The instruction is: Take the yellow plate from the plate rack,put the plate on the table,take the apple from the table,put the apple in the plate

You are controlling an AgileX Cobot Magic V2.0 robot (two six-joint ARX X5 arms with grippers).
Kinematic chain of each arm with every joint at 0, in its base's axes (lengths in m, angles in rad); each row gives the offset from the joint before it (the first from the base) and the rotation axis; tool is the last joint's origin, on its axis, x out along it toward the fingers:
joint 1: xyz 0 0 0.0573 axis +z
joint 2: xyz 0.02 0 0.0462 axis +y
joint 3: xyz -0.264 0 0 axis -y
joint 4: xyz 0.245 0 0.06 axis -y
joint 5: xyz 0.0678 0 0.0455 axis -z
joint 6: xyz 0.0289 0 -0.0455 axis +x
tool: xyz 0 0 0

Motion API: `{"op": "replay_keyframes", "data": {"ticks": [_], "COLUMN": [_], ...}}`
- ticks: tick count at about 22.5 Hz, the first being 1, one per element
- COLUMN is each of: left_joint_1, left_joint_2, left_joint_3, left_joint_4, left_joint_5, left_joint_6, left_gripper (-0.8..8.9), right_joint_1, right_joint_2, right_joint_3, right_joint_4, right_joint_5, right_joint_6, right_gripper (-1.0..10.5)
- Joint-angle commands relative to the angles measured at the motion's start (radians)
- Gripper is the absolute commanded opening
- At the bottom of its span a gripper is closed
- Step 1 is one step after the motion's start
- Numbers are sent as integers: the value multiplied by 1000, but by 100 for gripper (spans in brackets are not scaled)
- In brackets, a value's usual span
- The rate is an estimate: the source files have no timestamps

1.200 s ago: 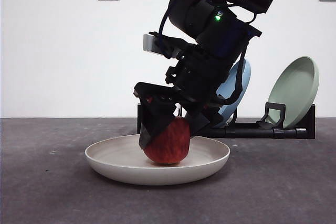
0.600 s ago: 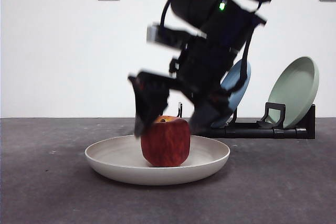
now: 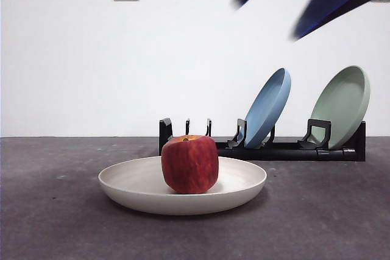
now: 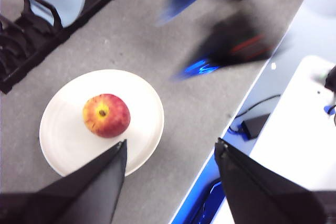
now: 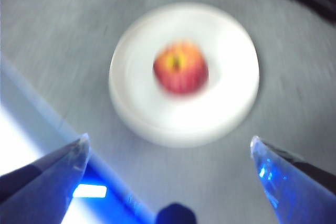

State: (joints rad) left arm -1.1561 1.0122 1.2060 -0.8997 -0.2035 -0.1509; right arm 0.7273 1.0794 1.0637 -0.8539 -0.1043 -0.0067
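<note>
The dark red apple [image 3: 190,164] stands upright in the middle of the yellow plate [image 3: 183,196], which lies flat on the table [image 3: 61,223] in front of the plate rack [image 3: 286,150]. My right gripper [image 3: 267,20] is open and blurred, high above the apple and to its right. Its wrist view looks straight down on the apple [image 5: 180,66] and plate [image 5: 220,103] between the wide-spread right gripper [image 5: 169,140] jaws. My left gripper [image 4: 170,142] hangs open and empty, high beside the plate [image 4: 68,150] and apple [image 4: 106,115].
A blue plate [image 3: 266,108] and a pale green plate [image 3: 344,105] lean in the rack's right slots. The table's edge [image 4: 236,114] runs close to the yellow plate, with cables and a white surface beyond it.
My right gripper opened and let go of the apple, then rose quickly up and to the right. The apple now stands free and upright in the plate.
</note>
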Motion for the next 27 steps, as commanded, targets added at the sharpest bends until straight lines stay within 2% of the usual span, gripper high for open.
{"op": "replay_keyframes", "data": {"ticks": [1,5,6,7,9,10,11,27], "left_joint_1": [-2,-2,-2,-2,-2,-2,-2,-2], "left_joint_2": [0,0,0,0,0,0,0,0], "left_joint_3": [-6,-6,-6,-6,-6,-6,-6,-6], "left_joint_4": [-8,-40,-52,-60,-64,-64,-64,-65], "left_joint_5": [-1,2,3,2,2,2,2,-4], "left_joint_6": [-7,-6,-7,-7,-7,-8,-8,-7], "left_gripper": [283,277,230,138,-16,-8,-9,-3], "right_joint_1": [2,2,2,2,2,2,2,1], "right_joint_2": [-104,-233,-254,-267,-280,-284,-288,-290], "right_joint_3": [-6,-6,-6,-6,-6,-6,-6,-6], "right_joint_4": [-135,-313,-342,-360,-376,-379,-378,-378], "right_joint_5": [-2,-2,-2,-2,-2,-2,-2,3], "right_joint_6": [19,62,63,62,62,62,61,69], "right_gripper": [594,593,580,495,218,42,-12,0]}}
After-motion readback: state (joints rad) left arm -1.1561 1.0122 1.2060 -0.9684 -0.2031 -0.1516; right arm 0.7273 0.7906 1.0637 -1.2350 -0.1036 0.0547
